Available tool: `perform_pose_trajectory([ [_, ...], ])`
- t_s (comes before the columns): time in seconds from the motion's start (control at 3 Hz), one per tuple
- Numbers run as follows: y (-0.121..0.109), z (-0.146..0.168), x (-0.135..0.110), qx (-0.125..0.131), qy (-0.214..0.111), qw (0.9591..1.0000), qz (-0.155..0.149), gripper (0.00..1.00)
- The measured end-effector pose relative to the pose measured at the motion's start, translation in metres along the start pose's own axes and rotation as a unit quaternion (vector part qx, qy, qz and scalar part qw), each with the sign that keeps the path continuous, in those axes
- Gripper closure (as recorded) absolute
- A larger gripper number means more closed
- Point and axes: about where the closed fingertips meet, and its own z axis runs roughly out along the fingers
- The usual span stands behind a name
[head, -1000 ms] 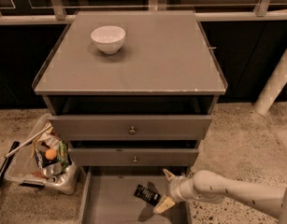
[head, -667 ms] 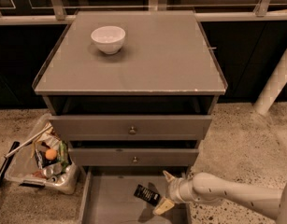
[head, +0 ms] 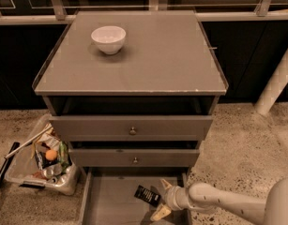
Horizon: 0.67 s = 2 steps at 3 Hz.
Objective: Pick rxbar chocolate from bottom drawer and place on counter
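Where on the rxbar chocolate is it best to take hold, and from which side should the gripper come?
Probably across its two long edges, near the end facing the gripper, coming from the right. The rxbar chocolate lies flat and slanted on the bottom drawer floor, and the open gripper is just right of it.

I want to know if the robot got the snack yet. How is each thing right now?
bottom drawer: pulled open.
rxbar chocolate: lying flat on the drawer floor, not held.
hand: open, down in the bottom drawer, right beside the bar.
white bowl: upright on the counter, looks empty.
counter: holds only the bowl.
floor bin: full of odds and ends.
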Motion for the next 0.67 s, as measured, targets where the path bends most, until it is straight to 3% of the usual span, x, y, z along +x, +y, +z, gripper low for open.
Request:
perform_pose_trajectory([
  [0.67,0.001,0.058,0.035,-0.006,-0.037,0.9993,0.008,0.0],
])
